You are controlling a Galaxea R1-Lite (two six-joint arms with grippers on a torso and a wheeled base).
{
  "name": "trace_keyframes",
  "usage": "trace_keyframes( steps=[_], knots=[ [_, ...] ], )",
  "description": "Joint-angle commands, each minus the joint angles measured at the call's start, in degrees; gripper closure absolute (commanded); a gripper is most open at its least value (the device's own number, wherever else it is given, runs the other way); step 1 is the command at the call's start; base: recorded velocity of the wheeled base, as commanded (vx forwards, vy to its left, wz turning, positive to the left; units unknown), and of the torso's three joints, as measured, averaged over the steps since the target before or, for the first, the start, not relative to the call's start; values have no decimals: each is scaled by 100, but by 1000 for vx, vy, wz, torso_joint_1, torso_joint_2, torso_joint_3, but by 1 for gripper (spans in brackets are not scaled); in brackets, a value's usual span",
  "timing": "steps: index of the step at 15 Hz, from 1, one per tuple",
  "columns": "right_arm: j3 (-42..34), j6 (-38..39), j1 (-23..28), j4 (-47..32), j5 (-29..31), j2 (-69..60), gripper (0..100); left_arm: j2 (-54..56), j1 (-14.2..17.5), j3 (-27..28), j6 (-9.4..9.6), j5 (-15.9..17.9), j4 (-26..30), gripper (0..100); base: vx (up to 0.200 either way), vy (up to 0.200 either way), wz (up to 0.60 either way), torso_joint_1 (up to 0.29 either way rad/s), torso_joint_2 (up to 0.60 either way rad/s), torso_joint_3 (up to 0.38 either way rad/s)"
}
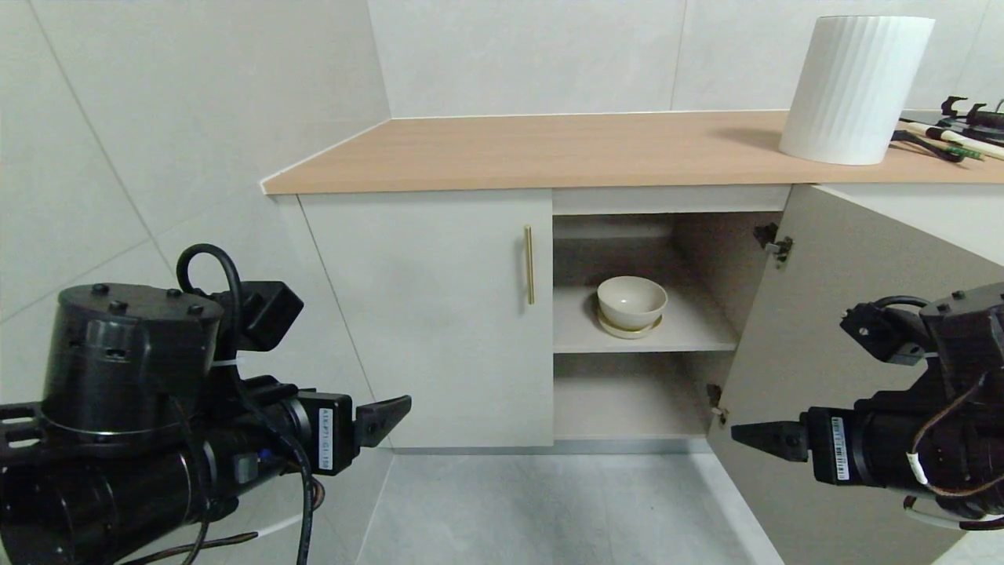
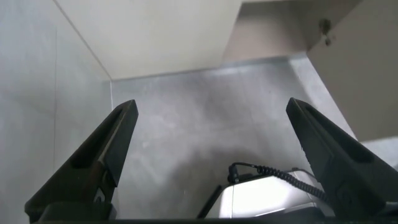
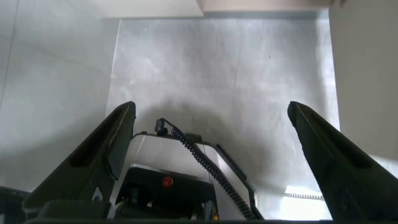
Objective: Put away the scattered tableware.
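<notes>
The bowl (image 1: pixel 632 300) is sitting on a plate (image 1: pixel 629 327) a little right of centre in the head view, on the middle shelf (image 1: pixel 694 329) of the cabinet, whose right door (image 1: pixel 823 345) is standing open while the left door (image 1: pixel 427 314) is staying closed. Nothing is showing inside the bowl.

Both pieces are looking like glazed ceramic, so I am judging them stiff, fairly light, slippery and liable to chip if knocked against the shelf or door. The bowl is probably best taken at the rim, one finger inside and one outside, on the side facing out of the cabinet. The plate is lying low and flat under it, leaving only its thin edge to pinch, so it is looking like the harder grasp.

At the upper right, a white ribbed cylinder (image 1: pixel 855 86) is standing on the counter (image 1: pixel 549 149); its contents are hidden. Just beside it, at the frame's right edge, some dark-handled utensils (image 1: pixel 953 135) are lying on the counter, too small to identify.

The left gripper (image 2: pixel 211 115) is hanging at the lower left, released and holding nothing, above the floor. The right gripper (image 3: pixel 211 118) is hanging at the lower right, near the open door, likewise spread wide and holding nothing. Both are well apart from the bowl.
</notes>
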State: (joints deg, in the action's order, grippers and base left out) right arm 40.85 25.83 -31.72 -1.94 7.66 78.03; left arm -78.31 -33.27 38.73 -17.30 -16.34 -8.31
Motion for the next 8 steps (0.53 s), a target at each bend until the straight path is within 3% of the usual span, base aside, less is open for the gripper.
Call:
trace_keyframes(
  steps=[1,2,8],
  knots=[
    [-7,1,-45,-8,-1,10,0,-17,-4,-6,-2,-1,-4,0,-200,0,0,7,7,2],
    [-7,1,-62,-17,8,10,0,-17,-4,-6,-2,-1,-4,0,-200,0,0,2,-2,12],
    [-7,1,-62,-17,8,-7,0,-9,-22,-15,7,-1,-4,0,0,0,0,0,0,0]
  ],
)
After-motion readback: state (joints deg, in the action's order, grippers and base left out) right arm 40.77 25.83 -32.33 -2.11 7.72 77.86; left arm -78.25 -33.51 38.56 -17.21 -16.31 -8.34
